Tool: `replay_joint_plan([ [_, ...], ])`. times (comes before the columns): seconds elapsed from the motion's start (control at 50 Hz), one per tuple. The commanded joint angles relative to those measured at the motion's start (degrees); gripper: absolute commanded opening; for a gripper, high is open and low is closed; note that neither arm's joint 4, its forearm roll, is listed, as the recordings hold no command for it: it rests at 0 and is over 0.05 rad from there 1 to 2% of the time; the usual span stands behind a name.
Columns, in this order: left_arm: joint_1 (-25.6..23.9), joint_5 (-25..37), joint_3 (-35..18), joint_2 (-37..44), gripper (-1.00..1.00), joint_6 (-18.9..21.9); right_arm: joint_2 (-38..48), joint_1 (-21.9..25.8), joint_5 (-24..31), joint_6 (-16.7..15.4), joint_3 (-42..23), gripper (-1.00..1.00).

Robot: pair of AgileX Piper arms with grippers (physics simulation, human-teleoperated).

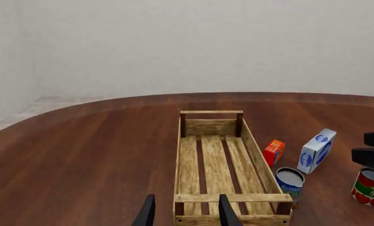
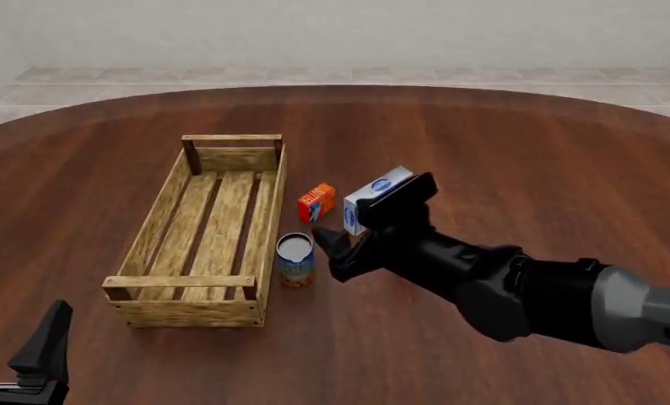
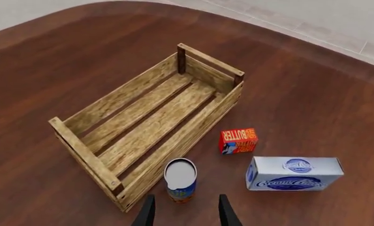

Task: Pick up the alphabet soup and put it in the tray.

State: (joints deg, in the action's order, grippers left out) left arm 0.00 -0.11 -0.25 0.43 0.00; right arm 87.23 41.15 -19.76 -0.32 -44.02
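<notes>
The right gripper (image 3: 184, 212) hangs low over a dark wood table (image 2: 516, 152), its two black fingers parted and holding nothing, with the alphabet soup (image 3: 181, 180) standing upright just ahead of the gap between them. In the front view the right gripper (image 2: 332, 251) sits just beside the can on the right, close but apart from it as far as can be told, at the end of a black and grey arm (image 2: 537, 295) reaching in from the lower right and angled down toward the table.

The alphabet soup (image 2: 294, 259) shows a silver-grey top and a blue label with a yellow and orange-red lower band; part of the word "ALPHA" can be read on the alphabet soup (image 1: 290, 183) in the left wrist view. It rests on the table against the outside of the tray's (image 2: 270, 221) right long wall, near the front corner.

Beyond the can stands a small red-orange box (image 3: 238, 141) printed "BUTTER", and beside that a blue-and-white carton (image 3: 294, 173) lettered "Cream Cheese". A red-and-green can (image 1: 369, 186), visible only in the left wrist view, carries lettering that begins "TOM".

The left gripper (image 2: 14, 348) is at the near left edge of the table, fingers spread and empty, well apart from the tray.
</notes>
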Motion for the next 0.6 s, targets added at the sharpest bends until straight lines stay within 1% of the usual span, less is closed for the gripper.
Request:
replay_joint_plan([
  [0.02,0.0,0.0,0.0,0.0,1.0,0.0,2.2,-0.4,-0.7,0.6,-0.7,1.0],
  [0.42,0.0,0.0,0.0,0.0,1.0,0.0,7.8,-0.5,-2.2,1.2,-3.5,1.0],
  [0.6,0.0,0.0,0.0,0.0,1.0,0.0,8.8,-0.9,-2.2,1.1,-4.3,1.0],
])
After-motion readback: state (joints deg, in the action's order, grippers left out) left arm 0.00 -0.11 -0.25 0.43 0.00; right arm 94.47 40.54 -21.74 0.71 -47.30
